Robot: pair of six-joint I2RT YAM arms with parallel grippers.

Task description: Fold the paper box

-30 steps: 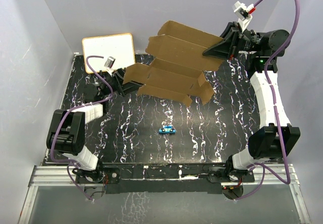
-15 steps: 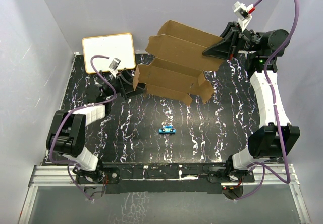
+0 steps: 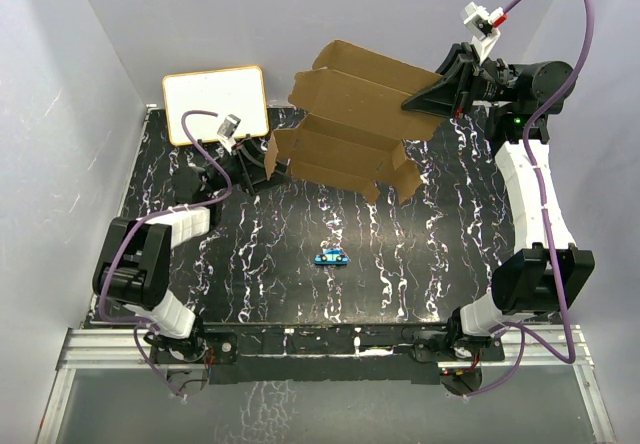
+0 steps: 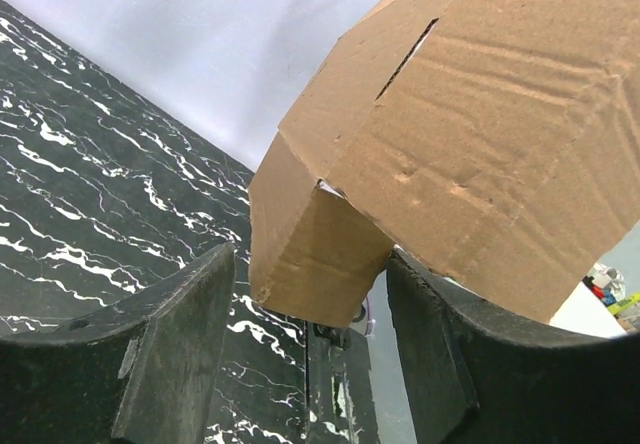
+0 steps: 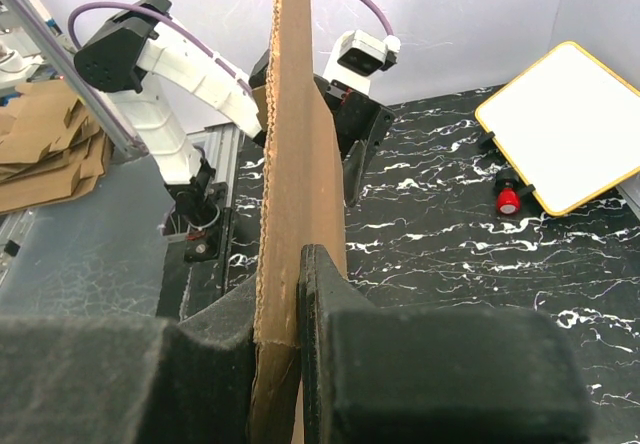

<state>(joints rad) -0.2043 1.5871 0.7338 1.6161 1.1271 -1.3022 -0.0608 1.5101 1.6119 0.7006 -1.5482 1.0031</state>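
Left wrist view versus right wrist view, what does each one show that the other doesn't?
Only the left wrist view: a folded end flap of the paper box sitting between the parted fingers of the left tool, and a slot cut in the panel above.
Only the right wrist view: the right tool clamped on the box's edge, the left arm, the white board with a red object beside it, and loose cardboard off the table.
Both: the brown box and the black marbled table.

Black marbled table (image 3: 270,274), pale grey walls (image 3: 200,14)
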